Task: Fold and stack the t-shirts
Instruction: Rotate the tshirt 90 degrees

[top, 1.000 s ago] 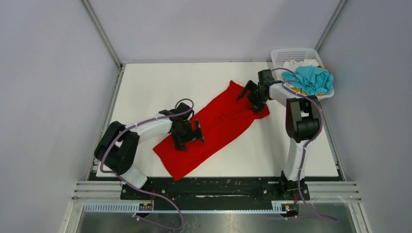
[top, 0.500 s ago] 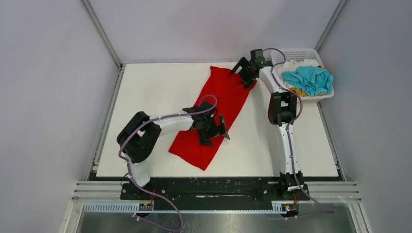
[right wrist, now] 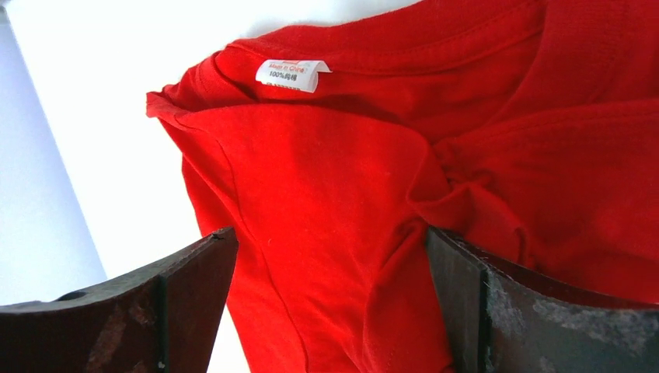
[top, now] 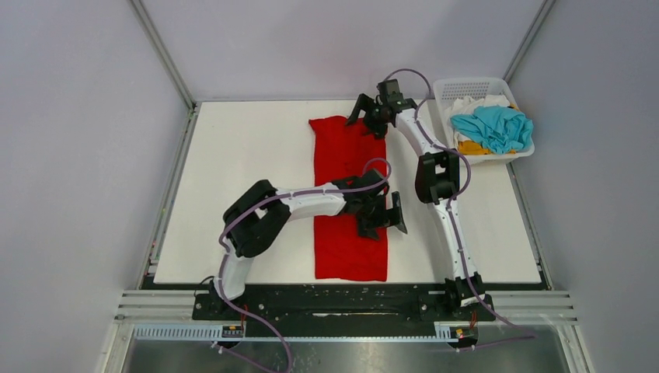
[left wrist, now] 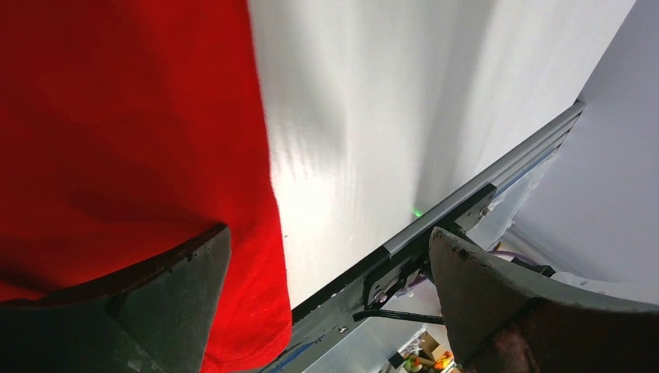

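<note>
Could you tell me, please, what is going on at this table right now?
A red t-shirt lies on the white table as a long narrow strip, being folded by the robot. The right tool stands open over its collar end, at the far side. The left tool stands open at the strip's right edge, nearer the bases. The other shirts sit heaped in the basket.
</note>
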Robot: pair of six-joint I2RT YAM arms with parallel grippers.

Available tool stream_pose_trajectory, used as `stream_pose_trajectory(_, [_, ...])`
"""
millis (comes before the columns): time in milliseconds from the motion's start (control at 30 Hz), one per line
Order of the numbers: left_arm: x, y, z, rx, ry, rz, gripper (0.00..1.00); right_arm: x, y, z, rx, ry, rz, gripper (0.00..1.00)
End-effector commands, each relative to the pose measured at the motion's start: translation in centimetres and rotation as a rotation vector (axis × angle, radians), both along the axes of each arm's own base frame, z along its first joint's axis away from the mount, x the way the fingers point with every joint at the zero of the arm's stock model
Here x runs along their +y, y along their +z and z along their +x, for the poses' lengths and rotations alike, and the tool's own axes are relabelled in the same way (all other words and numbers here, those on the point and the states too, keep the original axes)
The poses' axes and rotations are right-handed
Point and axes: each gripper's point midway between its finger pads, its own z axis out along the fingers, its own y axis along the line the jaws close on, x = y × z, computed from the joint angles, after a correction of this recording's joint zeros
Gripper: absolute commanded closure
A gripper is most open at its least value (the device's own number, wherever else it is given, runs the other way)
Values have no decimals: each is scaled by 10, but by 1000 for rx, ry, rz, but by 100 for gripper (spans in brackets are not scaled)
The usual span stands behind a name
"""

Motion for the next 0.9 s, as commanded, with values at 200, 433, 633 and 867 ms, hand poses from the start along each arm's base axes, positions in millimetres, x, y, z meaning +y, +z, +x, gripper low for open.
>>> stream_pose_trajectory(200, [69, 68, -4, -294, 8, 111, 1, -64, 216, -7, -489, 16, -330, 1])
stream_pose_trajectory(433, [193, 27, -47, -283, 136, 372, 1, -126, 221, -119, -340, -14, -526, 1])
stream_pose_trajectory(633, [218, 11, -70, -256, 123, 354, 1, -138, 129, -238, -225, -146, -378, 0])
stream_pose_trajectory(867, [209, -7, -77, -196, 59, 369, 1, -119, 66, -338, -134, -58, -266, 3])
